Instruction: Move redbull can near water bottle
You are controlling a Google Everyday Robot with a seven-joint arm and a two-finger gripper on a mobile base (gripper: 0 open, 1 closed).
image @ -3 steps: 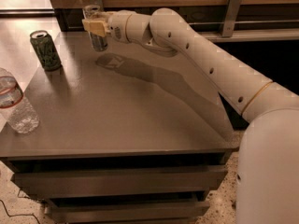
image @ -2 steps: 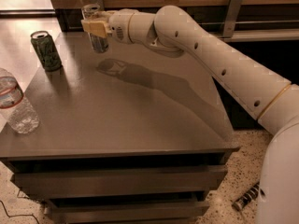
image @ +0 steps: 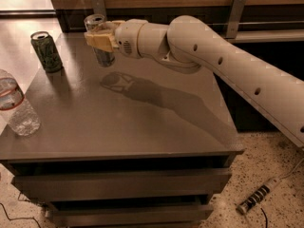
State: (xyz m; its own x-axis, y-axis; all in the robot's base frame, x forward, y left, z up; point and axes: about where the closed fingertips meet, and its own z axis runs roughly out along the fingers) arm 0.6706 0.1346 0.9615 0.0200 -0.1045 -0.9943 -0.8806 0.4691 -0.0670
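A grey cabinet top (image: 142, 127) with drawers (image: 118, 184) beneath it stands on a speckled floor before a wood-panelled wall with metal brackets (image: 236, 13). Over its far left part is the redbull can (image: 105, 59), upright. Its silver top shows above the gripper (image: 99, 37) and its lower body below it. The can's base seems to be clear of the surface, with a shadow (image: 118, 82) lying apart from it on the grey top. The gripper's beige fingers (image: 107, 41) are closed around the can's middle and hold it. The white arm (image: 213, 56) reaches in from the right across the back of the cabinet. To the left of the held can, near the far left corner, stands a wider green can (image: 46, 51). The water bottle (image: 16, 108) stands upright at the left edge nearer the front, well apart from the redbull can. A power strip (image: 259, 198) lies on the floor at lower right.
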